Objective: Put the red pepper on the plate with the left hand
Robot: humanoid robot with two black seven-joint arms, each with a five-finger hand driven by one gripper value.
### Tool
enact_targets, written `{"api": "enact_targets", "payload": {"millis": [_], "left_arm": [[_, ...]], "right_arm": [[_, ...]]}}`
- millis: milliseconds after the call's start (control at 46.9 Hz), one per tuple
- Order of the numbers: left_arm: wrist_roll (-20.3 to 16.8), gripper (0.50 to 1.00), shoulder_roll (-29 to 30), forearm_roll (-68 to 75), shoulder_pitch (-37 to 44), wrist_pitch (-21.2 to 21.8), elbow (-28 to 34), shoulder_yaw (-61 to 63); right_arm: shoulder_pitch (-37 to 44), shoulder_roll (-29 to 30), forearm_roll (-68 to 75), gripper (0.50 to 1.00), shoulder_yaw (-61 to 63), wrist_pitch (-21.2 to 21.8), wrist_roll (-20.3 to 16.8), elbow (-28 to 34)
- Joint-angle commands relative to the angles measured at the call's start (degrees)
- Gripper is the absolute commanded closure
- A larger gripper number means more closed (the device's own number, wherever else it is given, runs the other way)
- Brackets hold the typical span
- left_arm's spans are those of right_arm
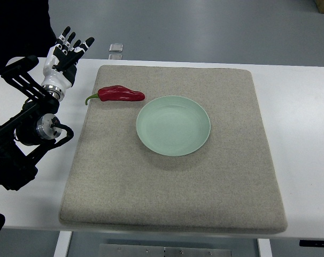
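Observation:
A red pepper (120,94) with a green stem lies on the grey mat (172,182), just left of and behind the pale green plate (173,125). The plate holds nothing. My left hand (70,47) hovers over the table's far left corner, left of the pepper and apart from it, fingers spread and holding nothing. Its black arm runs down the left edge of the view. The right arm does not show.
The mat lies on a white table (303,107). A small clear object (117,48) sits at the table's far edge behind the mat. Grey floor lies beyond.

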Motion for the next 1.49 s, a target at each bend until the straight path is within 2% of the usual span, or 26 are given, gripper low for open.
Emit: {"api": "enact_targets", "payload": {"millis": [0,384,598,683,982,1473], "left_arm": [[0.0,0.501,0.0,0.0,0.0,0.0,0.0,0.0],[0.0,0.501,0.0,-0.1,0.1,-0.6,0.0,0.2],[0.0,0.501,0.0,-1.0,0.2,-7.7,0.2,-0.3],[0.0,0.501,0.0,-1.1,0.2,-9.1,0.3,-0.3],[0.0,0.501,0.0,-1.0,0.0,-9.4,2.8,-0.3],[0.0,0.504,-0.1,-1.0,0.1,-9.2,2.8,-0.5]], "right_arm": [[0.0,0.0,0.0,0.568,0.0,0.0,0.0,0.0],[0.0,0.0,0.0,0.568,0.0,0.0,0.0,0.0],[0.0,0.0,0.0,0.568,0.0,0.0,0.0,0.0],[0.0,0.0,0.0,0.568,0.0,0.0,0.0,0.0],[0.0,0.0,0.0,0.568,0.0,0.0,0.0,0.0],[0.0,0.0,0.0,0.568,0.0,0.0,0.0,0.0]]}}
